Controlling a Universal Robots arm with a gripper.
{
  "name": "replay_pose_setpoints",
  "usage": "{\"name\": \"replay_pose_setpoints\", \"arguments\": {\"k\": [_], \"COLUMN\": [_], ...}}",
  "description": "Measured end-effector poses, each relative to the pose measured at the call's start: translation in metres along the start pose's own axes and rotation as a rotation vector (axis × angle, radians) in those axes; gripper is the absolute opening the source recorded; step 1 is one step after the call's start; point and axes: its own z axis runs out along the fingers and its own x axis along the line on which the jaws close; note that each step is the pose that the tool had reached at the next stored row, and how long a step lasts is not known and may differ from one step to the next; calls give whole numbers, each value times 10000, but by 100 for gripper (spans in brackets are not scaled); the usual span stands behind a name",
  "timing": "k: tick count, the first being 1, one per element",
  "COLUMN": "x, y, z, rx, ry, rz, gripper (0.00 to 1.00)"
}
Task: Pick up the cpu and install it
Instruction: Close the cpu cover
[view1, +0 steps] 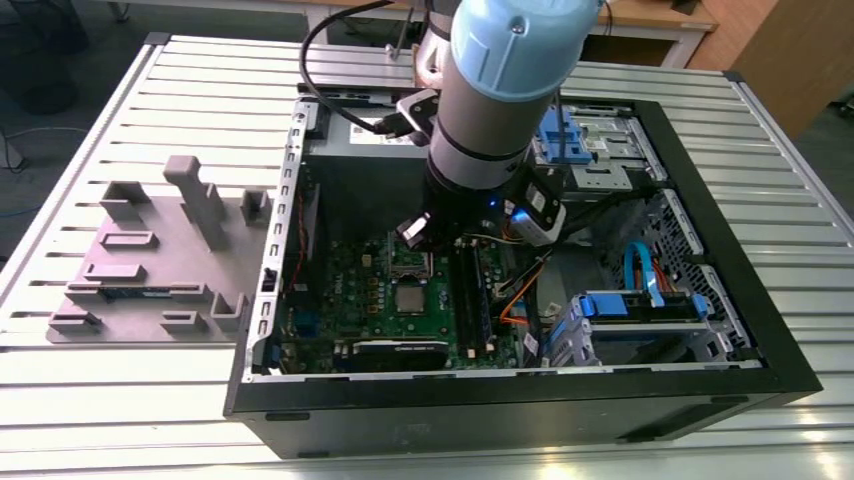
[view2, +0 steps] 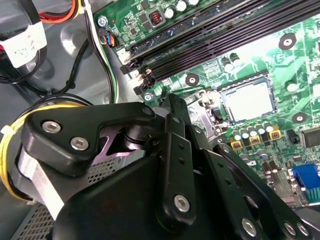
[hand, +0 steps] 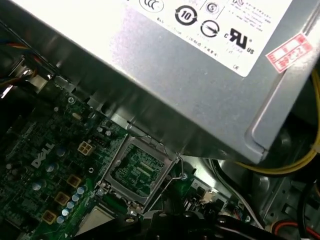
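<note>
Inside the open case: the arm reaches down over the green motherboard (view1: 400, 290), its gripper (view1: 441, 232) low above the board near the socket.
Gripper state: shut, holding nothing; in the second wrist view the black linkage (view2: 170, 165) fills the foreground.
Cpu: the pale silver square (view2: 248, 101) lies flat in its socket on the board, just beyond the gripper and apart from it; in the exterior view it sits (view1: 410, 296) just below the tool.
Metal frame: in the first wrist view, the hinged load frame (hand: 136, 169) stands open close ahead of the gripper.
Power supply: the grey box (hand: 200, 90) looms beside the tool.
Memory slots: long black rows (view2: 225, 35) lie beyond the cpu.
Grey fixture: a moulded tray (view1: 160, 250) sits outside the case, well apart from the tool.
</note>
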Motion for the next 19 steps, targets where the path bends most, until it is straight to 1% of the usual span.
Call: {"name": "replay_pose_setpoints", "arguments": {"k": [3, 7, 11, 15, 19], "x": [-9, -38, -41, -41, -29], "y": [15, 54, 60, 61, 84], "z": [28, 67, 101, 102, 111], "rx": [-56, -87, -89, -89, -90], "ry": [-16, -31, -31, -31, -33], "rz": [-103, -138, -141, -141, -141], "gripper": [11, 11, 11, 11, 11]}}
